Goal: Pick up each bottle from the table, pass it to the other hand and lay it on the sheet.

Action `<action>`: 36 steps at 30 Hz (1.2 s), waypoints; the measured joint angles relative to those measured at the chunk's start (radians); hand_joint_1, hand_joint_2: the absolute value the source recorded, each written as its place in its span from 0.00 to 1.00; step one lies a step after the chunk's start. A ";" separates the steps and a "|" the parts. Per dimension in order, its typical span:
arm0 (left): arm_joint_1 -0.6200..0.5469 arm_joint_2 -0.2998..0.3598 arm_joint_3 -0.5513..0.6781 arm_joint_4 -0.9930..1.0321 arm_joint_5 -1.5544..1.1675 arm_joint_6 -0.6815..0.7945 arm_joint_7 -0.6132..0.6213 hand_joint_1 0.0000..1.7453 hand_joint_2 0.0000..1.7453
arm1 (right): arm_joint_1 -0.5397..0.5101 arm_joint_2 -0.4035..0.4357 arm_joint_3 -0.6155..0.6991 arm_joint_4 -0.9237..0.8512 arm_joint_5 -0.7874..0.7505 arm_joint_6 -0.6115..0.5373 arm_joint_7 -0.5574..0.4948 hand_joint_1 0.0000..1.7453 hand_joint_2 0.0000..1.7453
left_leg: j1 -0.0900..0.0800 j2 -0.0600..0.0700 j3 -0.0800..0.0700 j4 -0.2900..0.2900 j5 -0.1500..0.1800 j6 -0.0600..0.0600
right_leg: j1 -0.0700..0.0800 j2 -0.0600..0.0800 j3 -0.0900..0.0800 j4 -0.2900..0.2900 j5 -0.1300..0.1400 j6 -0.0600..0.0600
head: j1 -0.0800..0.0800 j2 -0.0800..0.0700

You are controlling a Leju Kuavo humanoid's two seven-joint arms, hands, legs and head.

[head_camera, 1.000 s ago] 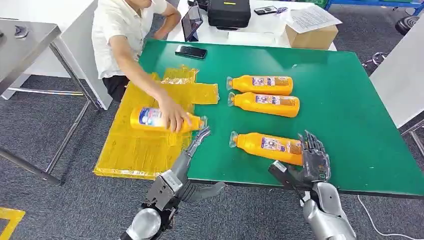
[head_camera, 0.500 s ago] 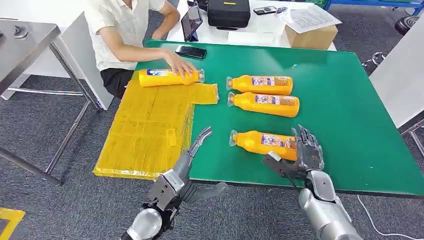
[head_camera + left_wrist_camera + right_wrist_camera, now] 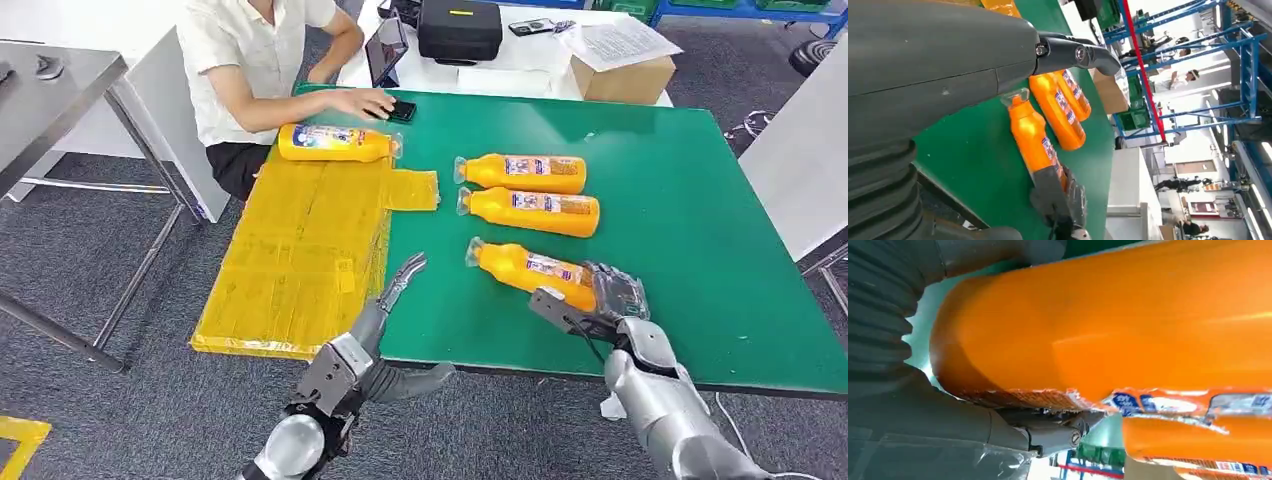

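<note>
Green table (image 3: pixel 690 200), right hand (image 3: pixel 610 305) gripping nearest bottle (image 3: pixel 525 268), label (image 3: pixel 1168 402) close-up

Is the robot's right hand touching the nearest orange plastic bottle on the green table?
Touching. In the head view the right hand wraps the base of the nearest orange plastic bottle; the right wrist view shows its thumb and fingers pressed against the bottle's body.
</note>
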 measured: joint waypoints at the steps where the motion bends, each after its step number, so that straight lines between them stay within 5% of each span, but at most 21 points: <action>1: -0.001 0.000 0.000 0.000 0.000 0.000 0.000 0.00 1.00 | -0.001 -0.002 0.000 0.002 -0.006 0.007 0.000 1.00 1.00 | 0.001 0.000 0.002 0.000 -0.002 0.000 | 0.000 0.000 0.002 -0.001 -0.002 0.002 | 0.000 0.000; 7: -0.002 0.000 0.000 0.002 0.000 -0.001 0.001 0.00 1.00 | 0.005 -0.012 0.000 0.003 -0.056 0.010 -0.050 1.00 1.00 | 0.001 0.000 0.006 0.000 -0.004 0.000 | 0.001 0.000 0.008 -0.002 -0.004 0.001 | 0.000 0.000; 14: 0.009 -0.019 0.032 0.002 0.098 0.086 -0.063 0.00 1.00 | 0.101 0.019 -0.070 -0.079 -0.430 0.076 -0.367 1.00 1.00 | 0.002 0.007 0.008 0.000 -0.007 -0.002 | 0.001 0.006 0.019 -0.003 -0.002 0.001 | 0.001 0.000; 28: 0.078 -0.052 0.148 0.033 0.530 0.080 0.012 0.00 1.00 | 0.292 0.124 -0.062 -0.399 -0.673 0.117 -0.440 1.00 1.00 | 0.003 0.007 -0.002 0.000 -0.006 -0.002 | 0.003 0.006 0.010 -0.002 -0.002 0.001 | 0.000 0.000; 36: 0.080 -0.050 0.159 0.050 0.595 0.089 0.011 0.00 1.00 | 0.353 0.229 0.049 -0.607 -0.848 0.011 -0.454 1.00 1.00 | 0.004 0.005 -0.009 0.000 -0.005 -0.003 | 0.003 0.005 0.003 0.000 -0.003 0.000 | 0.000 0.000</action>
